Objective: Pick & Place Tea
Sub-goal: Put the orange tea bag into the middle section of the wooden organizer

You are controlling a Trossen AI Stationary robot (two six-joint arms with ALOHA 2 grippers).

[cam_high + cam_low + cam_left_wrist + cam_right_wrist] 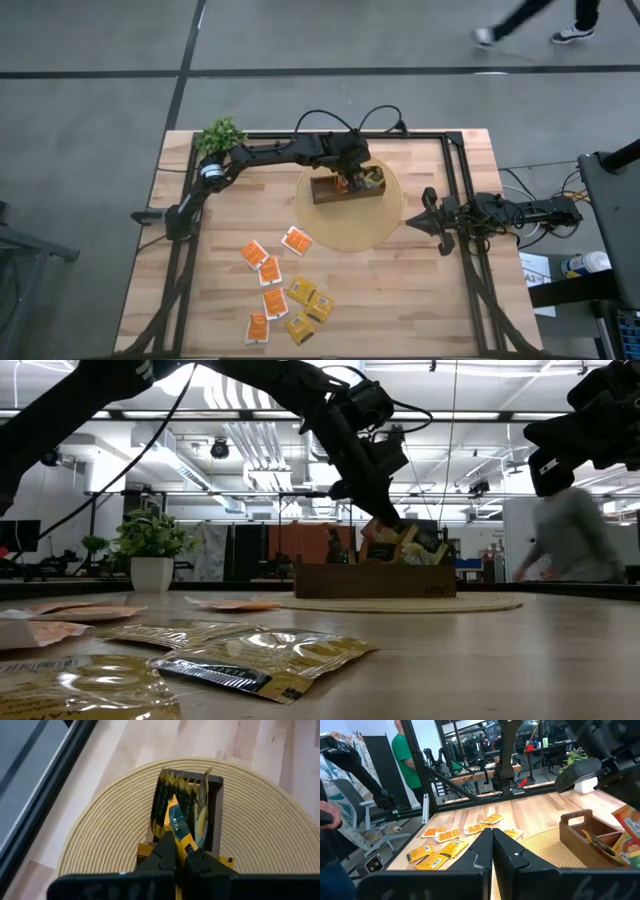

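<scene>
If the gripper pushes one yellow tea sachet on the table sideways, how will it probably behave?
The yellow tea sachet lies flat, so it would probably slide, not roll or tip. Its foil looks glossy and wrinkled, suggesting it is light, floppy and somewhat slippery. Other sachets lie close, so a push may shift them too.

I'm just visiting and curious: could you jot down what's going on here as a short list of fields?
left hand: shut on a yellow tea sachet, over the wooden box
right hand: shut, empty, waiting at the mat's right edge
box: on the round woven mat, sachets already inside
loose sachets: orange and yellow, on the table
plant: back left corner
</scene>
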